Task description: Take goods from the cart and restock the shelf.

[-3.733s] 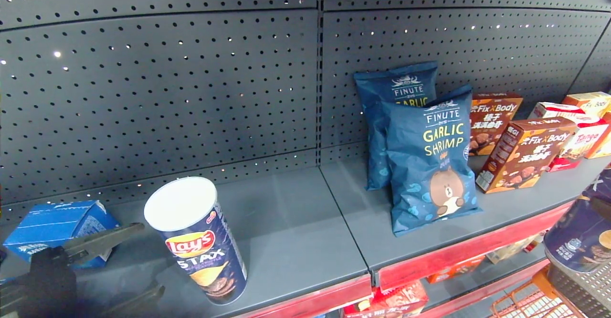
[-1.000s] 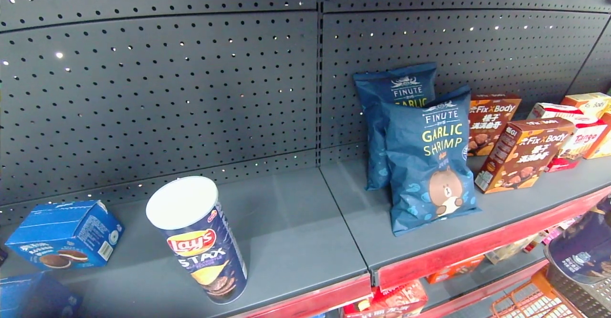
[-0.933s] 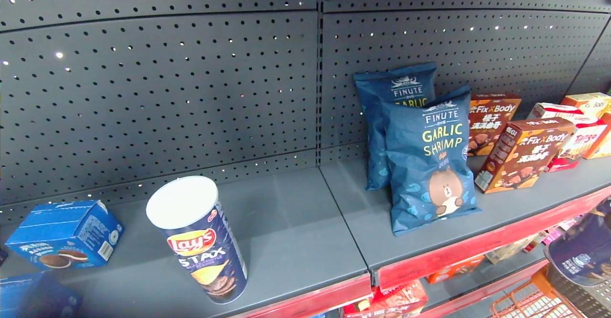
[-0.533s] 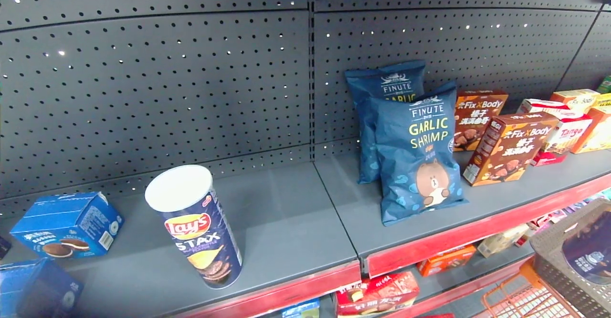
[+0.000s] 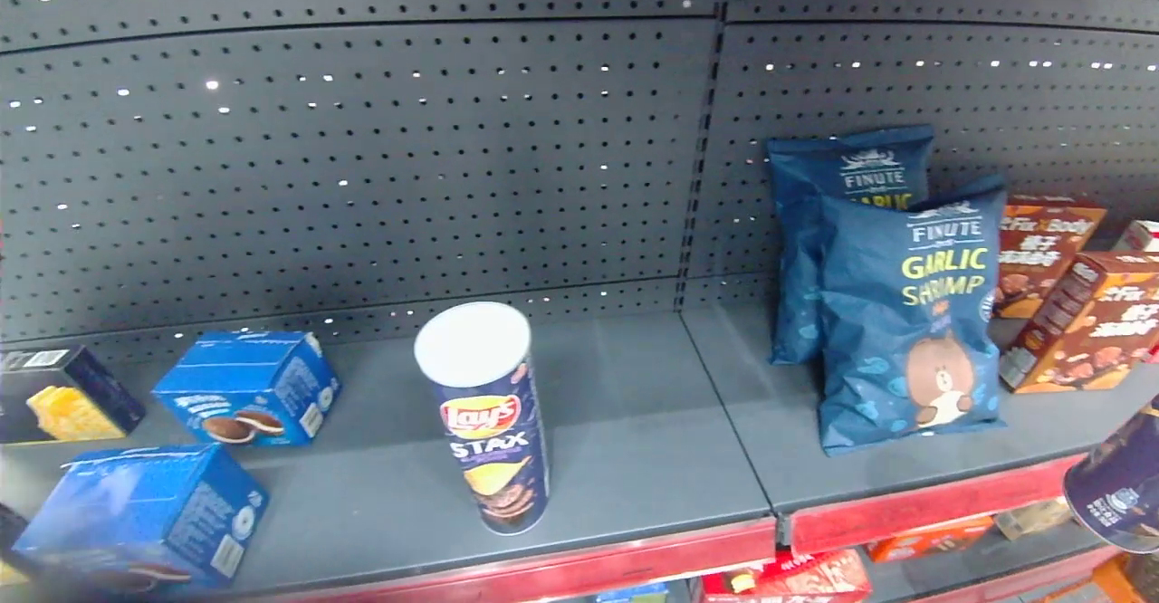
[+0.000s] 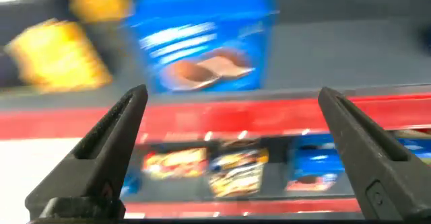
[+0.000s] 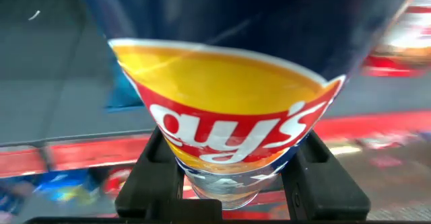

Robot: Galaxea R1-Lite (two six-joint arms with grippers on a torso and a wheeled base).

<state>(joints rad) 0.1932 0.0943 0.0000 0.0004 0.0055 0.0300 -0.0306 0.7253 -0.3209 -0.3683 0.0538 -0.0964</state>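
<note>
Right wrist view: my right jaws are clamped on a dark blue cardboard chip can. In the head view it hangs out front of the grey metal shelf, low on my right. My left jaws are spread wide, holding nothing, facing a blue cookie box. I'd say bring it in upright and set it beside the matching standing can with a gap. Tall tubes tip easily.

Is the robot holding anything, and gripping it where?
Right hand clamps a dark blue cylindrical chip can by its sides near one end; left hand holds nothing.
</note>
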